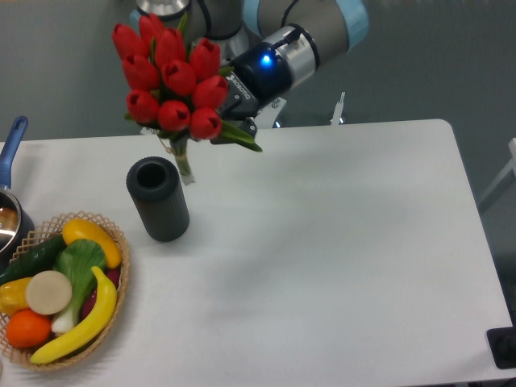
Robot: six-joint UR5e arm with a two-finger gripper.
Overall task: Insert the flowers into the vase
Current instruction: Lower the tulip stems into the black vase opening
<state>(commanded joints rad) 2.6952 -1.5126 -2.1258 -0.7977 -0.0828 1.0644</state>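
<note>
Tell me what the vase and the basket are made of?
The vase looks like matte black plastic or rubber: it has fine ribs down its side and no shine. I can't be sure which. The basket looks like woven wicker, tan, with an open lattice weave showing along its rim.
</note>
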